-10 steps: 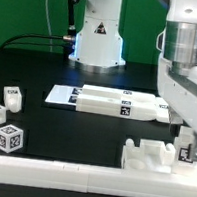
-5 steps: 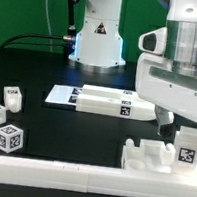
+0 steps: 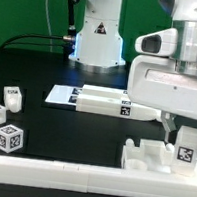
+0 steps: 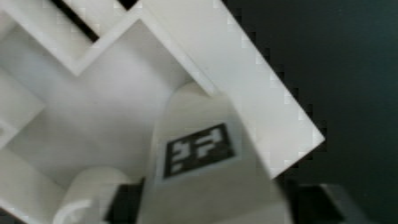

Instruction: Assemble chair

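Note:
At the exterior view's right, my gripper [image 3: 181, 133] reaches down over a narrow upright chair piece [image 3: 188, 149] with a square tag. This piece stands against a white pegged block [image 3: 148, 153]. In the wrist view the tagged piece [image 4: 210, 130] fills the gap between my dark fingertips [image 4: 125, 200], and the gripper [image 4: 222, 208] is closing on it. Behind it lie the block's angled white faces [image 4: 107, 90]. Flat tagged slabs [image 3: 106, 102] lie at mid-table. Two small tagged cubes [image 3: 9, 135] and another small tagged piece sit at the exterior view's left.
A long white border rail [image 3: 66, 175] runs along the table's front edge. The robot's base [image 3: 98, 36] stands at the back, with cables beside it. The gripper's big white body [image 3: 174, 86] hides the right ends of the slabs.
The gripper's body has stayed at the same height above the upright piece. The jaws have closed in from wide open. The piece has turned and tilted slightly.

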`<state>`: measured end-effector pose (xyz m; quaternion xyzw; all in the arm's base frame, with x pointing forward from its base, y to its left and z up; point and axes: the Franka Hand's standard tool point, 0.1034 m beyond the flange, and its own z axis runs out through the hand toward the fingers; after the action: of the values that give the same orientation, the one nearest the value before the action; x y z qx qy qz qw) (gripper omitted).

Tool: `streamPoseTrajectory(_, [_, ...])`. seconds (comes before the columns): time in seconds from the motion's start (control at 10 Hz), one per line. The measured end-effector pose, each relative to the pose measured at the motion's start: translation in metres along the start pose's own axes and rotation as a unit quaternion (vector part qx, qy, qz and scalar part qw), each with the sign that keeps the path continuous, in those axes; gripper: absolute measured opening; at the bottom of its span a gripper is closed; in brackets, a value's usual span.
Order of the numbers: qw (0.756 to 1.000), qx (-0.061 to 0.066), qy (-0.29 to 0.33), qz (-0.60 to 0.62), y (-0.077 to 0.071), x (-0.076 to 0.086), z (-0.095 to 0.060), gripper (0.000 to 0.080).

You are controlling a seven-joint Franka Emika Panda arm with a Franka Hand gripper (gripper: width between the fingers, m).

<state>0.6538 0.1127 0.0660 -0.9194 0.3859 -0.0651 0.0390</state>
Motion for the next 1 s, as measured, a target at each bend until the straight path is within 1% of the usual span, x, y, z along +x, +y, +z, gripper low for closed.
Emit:
streamPoseTrajectory(0.1, [0.999,0.000,0.000,0.032,0.000,0.000,0.000,0.0284])
streamPoseTrajectory(0.3, [0.993,-0.002,-0.001,0.122,0.001,0.000,0.000,0.0284])
streamPoseTrajectory(0.4, [0.981,-0.004,-0.005,0.195,0.002,0.002,0.001,0.0284])
streamPoseTrajectory(0.5, [0.966,-0.008,-0.018,0.257,0.017,0.017,0.000,0.0284])
streamPoseTrajectory(0.6, [0.934,-0.020,-0.028,0.356,0.023,0.023,-0.001,0.0284])
streamPoseTrajectory(0.7, [0.900,-0.030,-0.042,0.433,0.018,0.021,-0.002,0.0284])
streamPoseTrajectory(0.8, [0.858,-0.041,-0.055,0.509,0.018,0.019,-0.001,0.0284])
streamPoseTrajectory(0.9, [0.824,-0.046,-0.055,0.562,0.018,0.019,0.000,0.0284])
streamPoseTrajectory(1.0, [0.802,-0.048,-0.051,0.594,0.017,0.018,0.000,0.0284])
